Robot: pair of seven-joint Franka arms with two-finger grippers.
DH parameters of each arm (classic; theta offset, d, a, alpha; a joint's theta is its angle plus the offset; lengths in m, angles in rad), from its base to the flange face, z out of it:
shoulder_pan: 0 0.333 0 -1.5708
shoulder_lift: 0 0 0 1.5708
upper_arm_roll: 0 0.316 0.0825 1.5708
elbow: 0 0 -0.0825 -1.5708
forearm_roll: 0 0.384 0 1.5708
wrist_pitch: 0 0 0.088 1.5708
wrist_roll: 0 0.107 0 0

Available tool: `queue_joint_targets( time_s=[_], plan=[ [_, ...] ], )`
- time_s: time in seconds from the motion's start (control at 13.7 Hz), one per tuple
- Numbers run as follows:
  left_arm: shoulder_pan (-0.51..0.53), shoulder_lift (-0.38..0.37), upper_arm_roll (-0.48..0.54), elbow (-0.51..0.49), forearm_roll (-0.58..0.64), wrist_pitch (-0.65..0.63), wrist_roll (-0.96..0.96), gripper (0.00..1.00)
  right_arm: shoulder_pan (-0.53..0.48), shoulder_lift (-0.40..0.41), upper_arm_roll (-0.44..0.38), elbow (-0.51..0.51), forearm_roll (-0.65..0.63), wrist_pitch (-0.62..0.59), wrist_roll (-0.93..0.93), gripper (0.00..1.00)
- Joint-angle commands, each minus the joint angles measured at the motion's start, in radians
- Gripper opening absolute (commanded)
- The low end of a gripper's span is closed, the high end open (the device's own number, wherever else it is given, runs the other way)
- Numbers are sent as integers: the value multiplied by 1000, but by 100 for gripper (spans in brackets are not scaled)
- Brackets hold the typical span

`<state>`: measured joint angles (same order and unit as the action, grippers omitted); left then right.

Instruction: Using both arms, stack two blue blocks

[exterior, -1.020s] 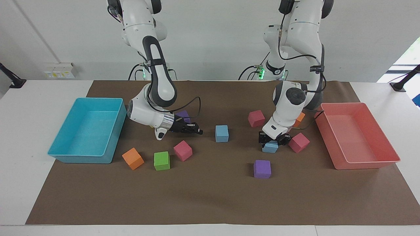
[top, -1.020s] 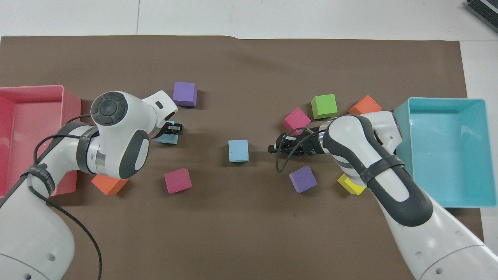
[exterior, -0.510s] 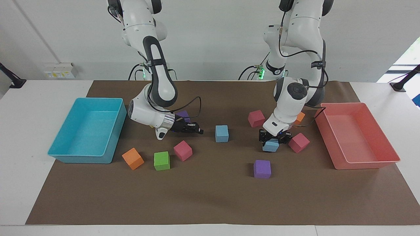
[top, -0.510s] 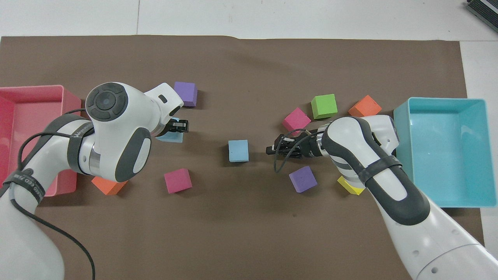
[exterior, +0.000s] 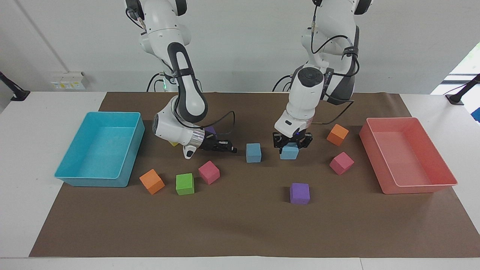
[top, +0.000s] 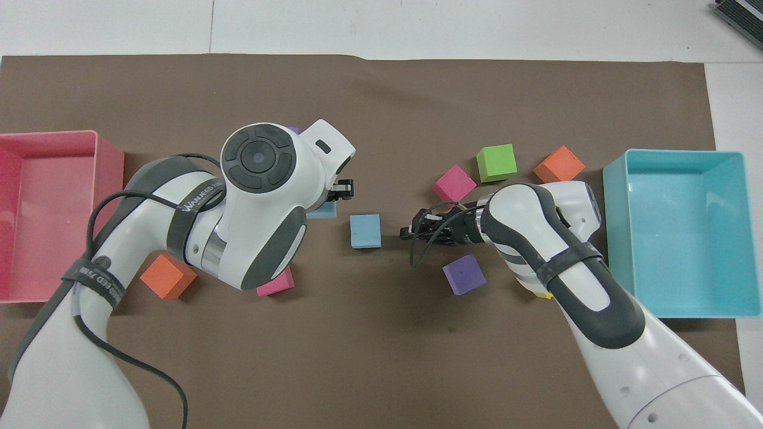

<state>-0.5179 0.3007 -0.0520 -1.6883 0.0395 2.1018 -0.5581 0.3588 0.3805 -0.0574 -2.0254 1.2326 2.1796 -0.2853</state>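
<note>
Left gripper (exterior: 292, 144): clamped on a blue block (exterior: 289, 152), carrying it clear of the mat (exterior: 240, 232), fingers pointing down.
Held block: hangs just beside the second blue block (exterior: 253, 152), toward the left arm's end, the two apart.
Second block: flat on the mat, midway between the two grippers; nothing on top of it.
Right gripper (exterior: 233, 150): fingertips pinched together, nothing in them, low and slanting down, tip aimed at the second block and stopping just short of it.
Under the right arm: a purple block (top: 465, 274) and a pink one (exterior: 209, 172) close by the wrist.
Around the left gripper: orange block (exterior: 337, 134) and pink block (exterior: 341, 163) toward the pink tray (exterior: 412, 187).
Trays: cyan tray (exterior: 75, 176) at the right arm's end.
</note>
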Motion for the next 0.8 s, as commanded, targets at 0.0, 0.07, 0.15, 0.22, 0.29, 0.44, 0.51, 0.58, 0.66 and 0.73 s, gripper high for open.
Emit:
queue_joint_targets(
  time_s=[0.0, 0.07, 0.15, 0.22, 0.29, 0.44, 0.51, 0.58, 0.66, 0.73],
  plan=[
    [-36, 52, 15, 70, -7, -39, -37, 0, -18, 0, 5, -12, 33, 0, -58, 0],
    [-65, 70, 17, 70, -12, -42, -66, 0, -17, -2, 5, -12, 33, 5, -60, 0],
    [-77, 84, 17, 73, -7, -33, -103, 0, -11, -2, 5, -12, 33, 8, -60, 0],
    [-77, 86, 15, 73, -6, -26, -108, 0, -11, -2, 5, -12, 33, 9, -60, 0],
    [-80, 89, 17, 73, -6, -23, -112, 0, -14, -2, 4, -13, 33, 8, -60, 0],
    [-90, 90, 15, 68, -3, -19, -117, 0, -17, -2, 4, -15, 33, 5, -61, 0],
    [-91, 90, 15, 65, -4, -8, -118, 0, -18, -2, 4, -15, 33, 2, -61, 0],
    [-91, 94, 15, 61, -1, 15, -117, 0, -17, -2, 4, -15, 33, 3, -61, 0],
    [-93, 97, 15, 58, -1, 20, -115, 0, -17, -2, 4, -16, 33, 2, -63, 0],
    [-94, 98, 14, 56, 0, 21, -115, 0, -17, -2, 4, -16, 31, 2, -63, 0]
  ],
)
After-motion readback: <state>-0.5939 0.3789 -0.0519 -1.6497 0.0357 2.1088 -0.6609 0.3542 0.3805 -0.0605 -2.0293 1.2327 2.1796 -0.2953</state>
